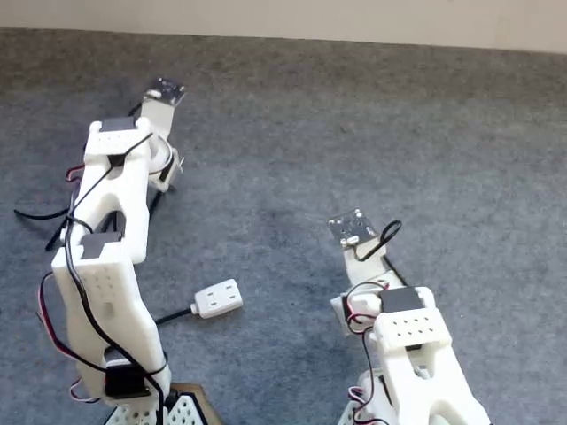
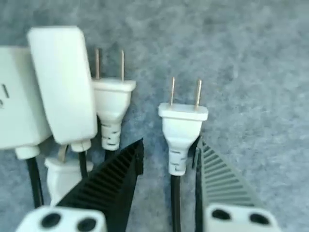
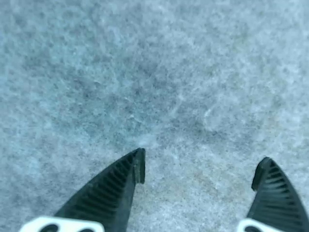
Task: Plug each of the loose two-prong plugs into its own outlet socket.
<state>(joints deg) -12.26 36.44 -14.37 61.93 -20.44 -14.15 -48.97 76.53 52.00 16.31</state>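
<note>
The left pincer (image 2: 170,143) is released, its two black ribbed fingers (image 2: 116,179) partly open, one on each side of a white two-prong plug (image 2: 182,126). The plug lies flat on the counter (image 2: 251,58) with its brass prongs pointing away from the pincer and its black cord (image 2: 175,203) running back between the fingers. One finger is just beside the plug's neck; whether it touches cannot be told. A second plug (image 2: 112,101) lies near it, parallel, with its prongs the same way. Just beside that one is a white socket block (image 2: 63,82), with another white block (image 2: 14,101) touching it on the far side.

The right pincer (image 3: 202,157) is also released, its fingers well apart over bare counter.

In the high view the counter (image 1: 372,133) is covered in mottled grey carpet-like felt. A pale wall (image 1: 354,18) meets it along the far edge. One more white outlet socket (image 1: 218,298) lies on the felt between the two arms, closer to the left arm, its black lead (image 1: 173,314) trailing toward that arm's base.
</note>
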